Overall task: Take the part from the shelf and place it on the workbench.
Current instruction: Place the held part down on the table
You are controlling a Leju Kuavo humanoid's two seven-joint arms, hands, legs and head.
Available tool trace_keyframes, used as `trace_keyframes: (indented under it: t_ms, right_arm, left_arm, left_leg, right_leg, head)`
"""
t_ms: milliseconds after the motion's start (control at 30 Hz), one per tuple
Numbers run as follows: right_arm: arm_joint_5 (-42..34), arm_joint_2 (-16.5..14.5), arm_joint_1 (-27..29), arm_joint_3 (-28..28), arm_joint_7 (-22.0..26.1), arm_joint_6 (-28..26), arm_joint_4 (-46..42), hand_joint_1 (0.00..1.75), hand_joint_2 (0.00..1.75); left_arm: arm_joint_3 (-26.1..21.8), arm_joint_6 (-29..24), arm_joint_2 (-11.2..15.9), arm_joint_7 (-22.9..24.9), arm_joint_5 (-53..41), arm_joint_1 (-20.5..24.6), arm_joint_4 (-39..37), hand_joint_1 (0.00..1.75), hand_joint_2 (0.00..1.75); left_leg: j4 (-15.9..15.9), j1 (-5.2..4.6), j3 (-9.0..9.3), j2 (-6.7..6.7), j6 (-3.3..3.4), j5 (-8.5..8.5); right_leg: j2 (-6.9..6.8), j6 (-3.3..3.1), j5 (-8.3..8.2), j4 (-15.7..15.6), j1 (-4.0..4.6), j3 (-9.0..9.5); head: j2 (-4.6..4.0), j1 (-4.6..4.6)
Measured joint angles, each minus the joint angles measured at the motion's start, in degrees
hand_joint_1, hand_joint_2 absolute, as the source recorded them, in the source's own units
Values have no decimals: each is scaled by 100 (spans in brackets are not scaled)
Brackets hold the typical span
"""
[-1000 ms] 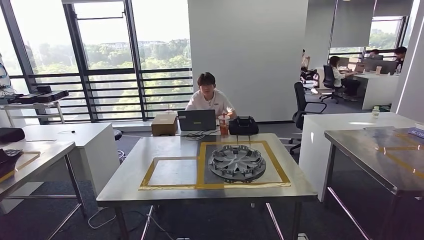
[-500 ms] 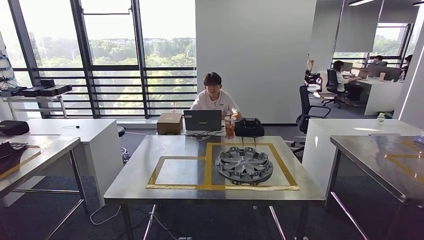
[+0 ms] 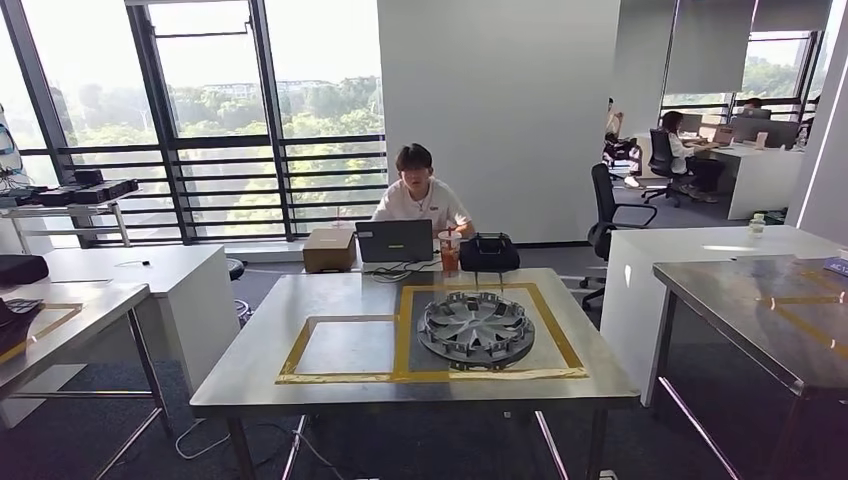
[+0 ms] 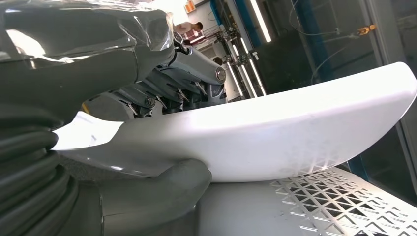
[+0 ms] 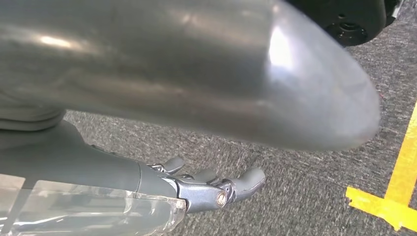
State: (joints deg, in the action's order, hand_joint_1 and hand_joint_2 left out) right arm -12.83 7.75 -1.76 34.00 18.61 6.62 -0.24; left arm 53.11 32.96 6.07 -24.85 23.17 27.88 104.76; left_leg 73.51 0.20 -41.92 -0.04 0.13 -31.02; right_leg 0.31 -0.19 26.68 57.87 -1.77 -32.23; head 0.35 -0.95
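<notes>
Head view: a steel-topped bench (image 3: pixel 300 385) is standing straight ahead, marked with two rectangles of yellow tape (image 3: pixel 402 340). Inside the larger rectangle a round grey plastic wheel cover (image 3: pixel 474 327) is lying flat. At the far edge of the bench, beyond the wheel cover, a person in a white shirt (image 3: pixel 418 200) is sitting behind an open dark laptop (image 3: pixel 394 240), with a brown cardboard box (image 3: pixel 329 249) just beside the laptop on one side and a cup with a reddish drink (image 3: pixel 447 252) and a black bag (image 3: pixel 488 252) on the other. Further steel benches are flanking the central bench, and more people are sitting at desks well beyond it.

Left wrist view: the left hand (image 4: pixel 147 98) is gripping a long, smooth white curved plastic part (image 4: pixel 275 137), the thick grey thumb (image 4: pixel 162 189) pressing against one face and the darker fingers (image 4: pixel 196 64) closing over the opposite face. The part is reaching away from the hand, passing over a perforated white metal surface (image 4: pixel 334 201).

Right wrist view: the right hand (image 5: pixel 206 189) is hanging over grey carpet (image 5: pixel 305 177), its dark fingers lying loosely curled and slightly apart, holding nothing. A strip of yellow floor tape (image 5: pixel 393 196) is lying on the carpet near the hand. A blurred grey rounded form is crossing the picture above the hand; what it is cannot be told.
</notes>
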Motion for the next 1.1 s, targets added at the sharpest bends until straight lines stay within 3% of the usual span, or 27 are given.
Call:
trace_keyframes:
  t_ms: [33,100,167,233,300,333,400,467,500,533,567,600,667,733,800,867,933,967,1000,1033,1100]
  right_arm:
    - [0,-1,-1,4,1,0,0,0,0]
    - [0,-22,-6,12,2,1,0,0,0]
    - [-2,-43,-8,15,2,2,0,0,0]
    - [-4,-49,-4,17,2,3,0,0,0]
    - [-3,-54,-6,19,3,4,0,0,0]
    - [-3,-49,-11,20,4,4,1,0,0]
    - [-2,-34,-14,20,6,3,2,0,0]
    - [-2,-20,-1,21,6,3,2,0,0]
    - [-3,-14,9,21,6,3,2,0,0]
    - [-4,-8,17,22,6,3,2,0,0]
    - [-9,-2,23,23,6,3,2,0,0]
    - [-19,2,26,24,4,2,2,0,0]
    - [-42,1,16,27,1,0,2,0,0]
    - [-54,-2,15,31,-2,-2,2,0,0]
    - [-55,-5,26,33,-3,-2,2,0,0]
    - [-55,-7,23,38,-3,-2,2,0,0]
    - [-57,-6,19,54,-3,-2,2,0,0]
    - [-58,-7,22,63,-3,-2,2,0,0]
    - [-60,-7,26,72,-2,-2,2,0,0]
    - [-61,-8,29,81,1,-2,2,0,0]
    - [-61,-22,28,99,12,0,2,0,0]
  left_arm:
    - [-1,0,1,0,0,1,1,131,175]
    - [-3,0,0,0,0,12,2,131,175]
    - [-5,1,-1,0,0,26,4,131,175]
    - [-5,2,-4,0,0,27,7,131,175]
    - [-6,4,-9,0,-1,28,9,131,175]
    - [-7,5,-13,0,-2,31,10,131,175]
    - [-5,7,-18,0,-2,24,4,131,175]
    - [-3,7,-19,0,-2,5,1,131,175]
    - [-3,7,-19,0,-2,0,0,131,175]
    - [-2,10,-19,0,-2,-3,0,131,175]
    - [-2,15,-19,0,-2,-4,-1,131,175]
    - [-2,22,-19,-1,-2,-4,-3,131,175]
    - [-2,35,-21,-8,-4,-2,-16,131,175]
    - [-2,41,-22,-20,-8,1,-28,131,175]
    - [-3,46,-22,-27,-9,9,-31,131,175]
    - [-3,49,-21,-28,-9,16,-31,131,175]
    - [-3,50,-19,-25,-9,10,-31,131,175]
    - [-2,50,-17,-23,-9,5,-31,131,175]
    - [-2,50,-17,-22,-9,2,-31,131,175]
    - [-3,50,-17,-21,-9,1,-30,131,175]
    - [-8,50,-14,-20,-8,8,-28,131,175]
  left_leg:
    - [-295,-6,103,-1,34,222]
    - [-1088,-47,460,6,168,607]
    - [-1528,-104,672,19,279,680]
    - [-1671,-130,774,13,322,647]
    - [-1804,-112,940,7,353,670]
    - [-1842,-99,1014,6,364,680]
    - [-1858,-97,1056,7,377,668]
    - [-1855,-99,1082,-11,373,628]
    - [-1852,-93,1110,-22,358,600]
    - [-1843,-82,1149,-31,334,562]
    - [-1822,-71,1190,-35,302,513]
    - [-1783,-67,1223,-35,263,456]
    - [-1715,-79,1222,-26,182,344]
    - [-1665,-85,1227,-17,118,279]
    - [-1512,-60,1196,-8,64,225]
    - [-986,-26,881,-3,1,67]
    - [-255,-3,386,-2,-43,-195]
    - [-40,2,195,-2,-47,-257]
    - [-10,1,97,-3,-36,-209]
    - [-192,-5,110,-3,-5,-32]
    - [-948,-56,361,-2,139,507]
  right_leg:
    - [10,6,23,-2,11,35]
    - [29,21,68,-22,27,106]
    - [31,70,86,-58,23,152]
    - [18,166,32,-62,24,197]
    - [1,198,60,69,29,181]
    - [-2,172,154,260,30,85]
    - [-3,145,414,954,29,-332]
    - [-4,203,528,1474,18,-745]
    - [-6,263,450,1444,5,-810]
    - [-9,338,269,1187,-14,-759]
    - [-18,421,23,777,-36,-624]
    - [-31,461,-161,389,-45,-494]
    - [-50,353,-292,-39,-33,-327]
    - [-40,167,-250,-48,-20,-282]
    - [-22,96,-260,-53,-36,-213]
    - [-14,42,-221,-58,-37,-149]
    - [-5,15,-162,-57,-25,-105]
    - [2,15,-128,-57,-17,-73]
    - [9,16,-91,-57,-5,-30]
    - [17,17,-52,-58,12,25]
    - [31,17,23,-69,36,128]
  head:
    - [0,-4]
    - [0,-5]
    - [1,-2]
    - [2,-5]
    - [2,3]
    - [1,13]
    - [0,24]
    - [1,33]
    - [1,38]
    - [1,44]
    - [1,50]
    - [1,58]
    - [0,62]
    - [0,48]
    - [2,34]
    - [3,22]
    - [2,9]
    - [1,4]
    - [2,-1]
    - [2,-4]
    - [2,-9]
